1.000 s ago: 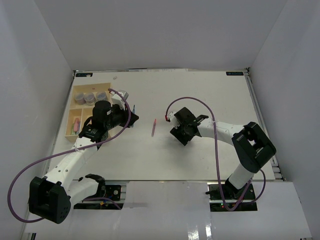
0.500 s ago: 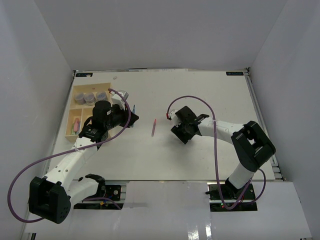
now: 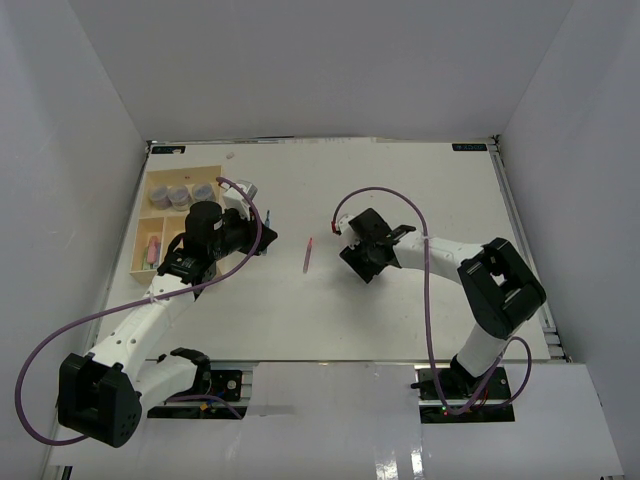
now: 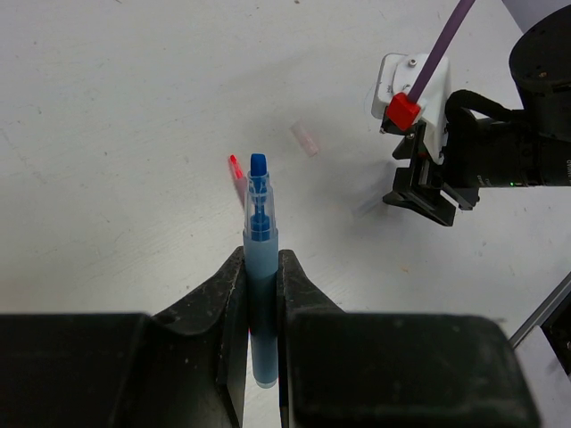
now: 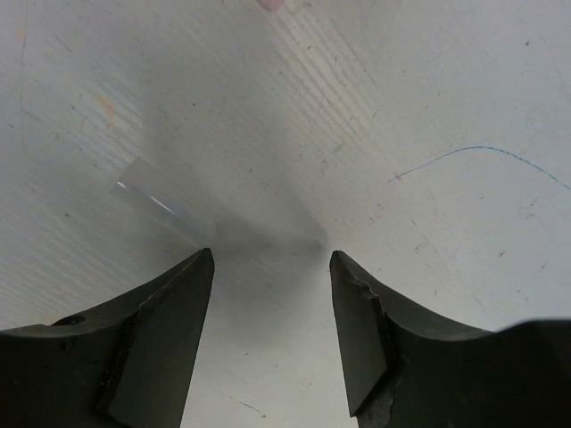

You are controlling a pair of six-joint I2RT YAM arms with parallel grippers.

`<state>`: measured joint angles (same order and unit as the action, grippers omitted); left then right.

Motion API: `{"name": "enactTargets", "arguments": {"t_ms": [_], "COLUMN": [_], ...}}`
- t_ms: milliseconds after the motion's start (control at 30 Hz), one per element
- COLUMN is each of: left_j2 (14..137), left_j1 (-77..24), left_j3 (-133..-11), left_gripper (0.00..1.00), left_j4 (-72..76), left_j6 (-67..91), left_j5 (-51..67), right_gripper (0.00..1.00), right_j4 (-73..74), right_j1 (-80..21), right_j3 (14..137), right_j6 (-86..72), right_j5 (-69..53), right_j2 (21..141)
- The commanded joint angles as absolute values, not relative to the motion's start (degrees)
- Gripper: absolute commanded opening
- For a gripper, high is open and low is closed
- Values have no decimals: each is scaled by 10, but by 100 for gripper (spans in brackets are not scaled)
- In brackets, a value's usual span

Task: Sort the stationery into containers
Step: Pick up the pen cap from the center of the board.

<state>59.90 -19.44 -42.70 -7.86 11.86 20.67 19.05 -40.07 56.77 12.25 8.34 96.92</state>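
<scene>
Blue marker (image 4: 258, 209), a translucent ribbed barrel, stands clenched between the black fingers of the left gripper (image 4: 260, 267), tip pointing away. Just beyond that tip a slim pink pen (image 3: 308, 255) lies flat on the scuffed white table (image 5: 428, 107). The right gripper (image 5: 270, 263) is spread wide and grips nothing; a clear plastic sliver (image 5: 161, 207) lies ahead of it. The cream tray (image 3: 140, 232) sits beside the left wrist.

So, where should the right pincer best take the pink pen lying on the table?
Take the pink pen at its middle, from straight above. It lies flat, is thin, and runs roughly near to far, so the open right pincer should probably close across it, left to right.
</scene>
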Motion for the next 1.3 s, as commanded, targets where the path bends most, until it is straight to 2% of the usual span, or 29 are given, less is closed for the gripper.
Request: {"name": "enactTargets", "arguments": {"t_ms": [0, 333, 467, 800, 1267], "left_j2": [593, 600, 613, 649, 670], "left_j1": [-192, -192, -192, -192, -192], "left_j3": [-441, -446, -453, -465, -471], "left_gripper": [0, 0, 0, 0, 0], "left_j4": [-85, -96, -107, -127, -135], "left_j6": [117, 111, 106, 97, 98], "left_j5": [200, 193, 193, 185, 188], "right_gripper": [61, 61, 61, 59, 56], "right_j4": [188, 254, 259, 309, 339], "right_j1": [-397, -397, -396, -396, -396], "right_j3": [585, 611, 645, 743, 742], "right_j6": [113, 139, 183, 281, 306], "right_j5": [106, 86, 8, -100, -117], "right_j2": [976, 904, 886, 986, 1008]}}
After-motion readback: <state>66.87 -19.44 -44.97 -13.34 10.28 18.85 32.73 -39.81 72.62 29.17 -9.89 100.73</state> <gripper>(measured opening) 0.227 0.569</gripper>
